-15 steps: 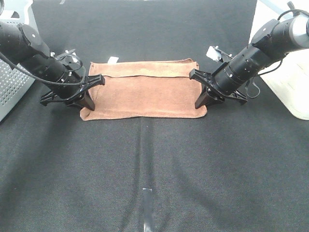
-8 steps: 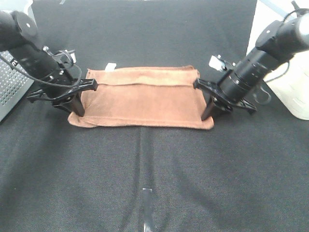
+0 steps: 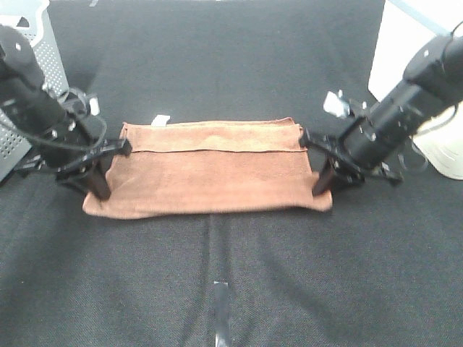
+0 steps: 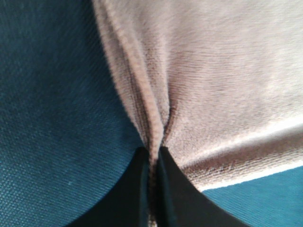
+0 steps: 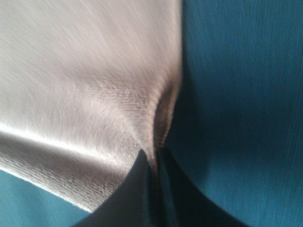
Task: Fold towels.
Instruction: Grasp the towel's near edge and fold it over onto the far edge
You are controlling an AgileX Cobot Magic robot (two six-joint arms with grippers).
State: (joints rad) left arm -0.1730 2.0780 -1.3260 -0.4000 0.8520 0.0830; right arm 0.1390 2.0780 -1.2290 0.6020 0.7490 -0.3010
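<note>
The brown towel (image 3: 210,170) lies folded lengthwise on the black table, with a small white tag (image 3: 159,120) at its far left corner. My left gripper (image 3: 100,189) is shut on the towel's near left corner; the left wrist view shows the cloth (image 4: 199,80) pinched between the black fingers (image 4: 137,189). My right gripper (image 3: 320,186) is shut on the near right corner; the right wrist view shows the cloth (image 5: 85,85) pinched between its fingers (image 5: 137,189). The towel is stretched between the two grippers.
A grey perforated basket (image 3: 45,50) stands at the far left behind my left arm. A white bin (image 3: 405,43) stands at the far right behind my right arm. A strip of tape (image 3: 220,311) marks the black table (image 3: 217,275) at the near middle.
Both grippers have pulled the towel's near edge toward the front of the table and moved outward, stretching the towel wider. Both stay shut on the cloth.
</note>
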